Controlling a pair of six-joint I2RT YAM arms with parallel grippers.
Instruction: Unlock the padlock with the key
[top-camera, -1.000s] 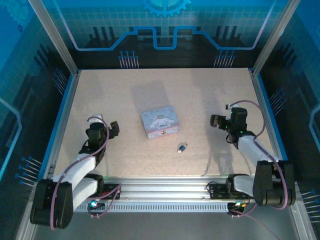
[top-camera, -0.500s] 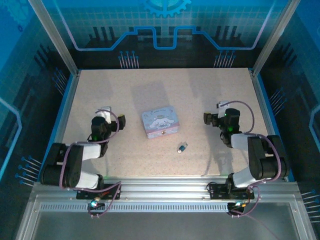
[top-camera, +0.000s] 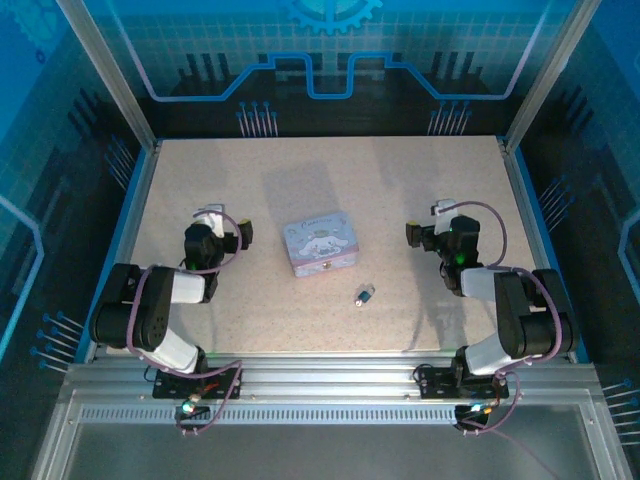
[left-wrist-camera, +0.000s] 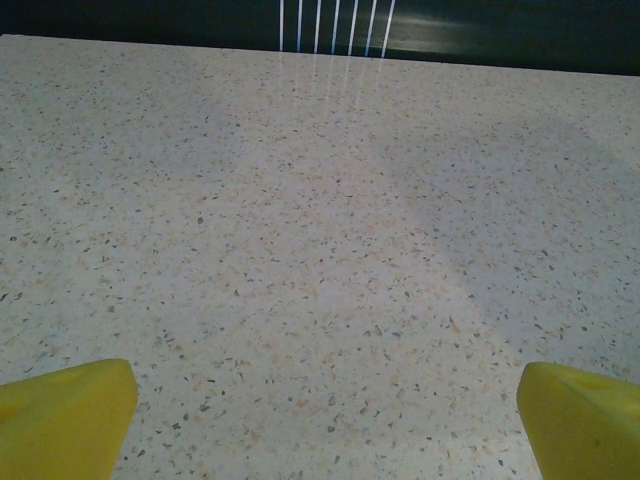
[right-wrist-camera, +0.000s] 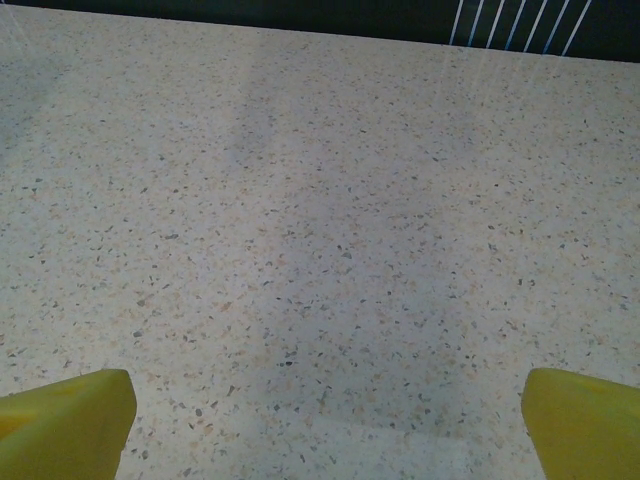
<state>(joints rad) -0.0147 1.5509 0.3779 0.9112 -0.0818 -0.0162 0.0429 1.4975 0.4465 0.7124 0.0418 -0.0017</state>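
Tabletop speckled beige, walls blue, perhaps printed

The surface is pale beige with a pinkish cast, finely speckled in grey, brown and orange, and edged by a blue trim. The tin is pastel lilac-blue with a white cartoon figure on its lid. At its five o'clock the padlock is dark with a blue-green glint. The arms are black and white, with lilac cables. The fingers of the left hand and right hand are yellow. The walls are blue with a cyan grid and circuit lines.
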